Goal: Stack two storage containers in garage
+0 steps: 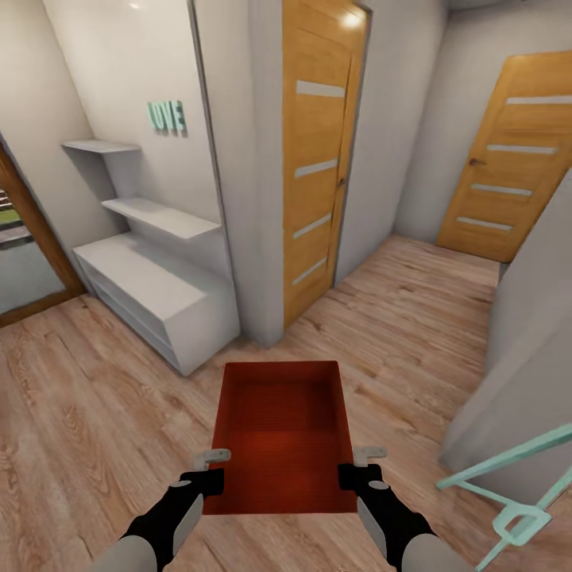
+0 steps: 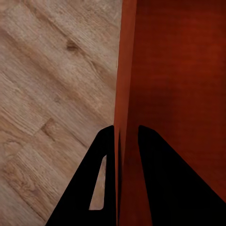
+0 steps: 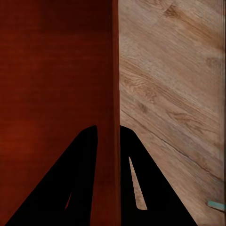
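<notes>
My left gripper (image 1: 208,469) and right gripper (image 1: 363,467) each have their jaws pinched on a side wall of one storage container (image 1: 282,425) — it hangs level between them above the wood plank floor (image 1: 95,397). This looks like the carrying leg. Next I must steer toward the far wooden door (image 1: 508,159) without tilting the container.

Wood floor (image 1: 413,318) open ahead toward far orange door (image 1: 508,159). White shelf unit (image 1: 151,294) blocks left; wall corner (image 1: 258,238) and nearer orange door (image 1: 318,159) narrow middle. Grey wall (image 1: 524,381) and teal frame (image 1: 516,492) crowd right. Held storage container (image 1: 282,433) spans front.
</notes>
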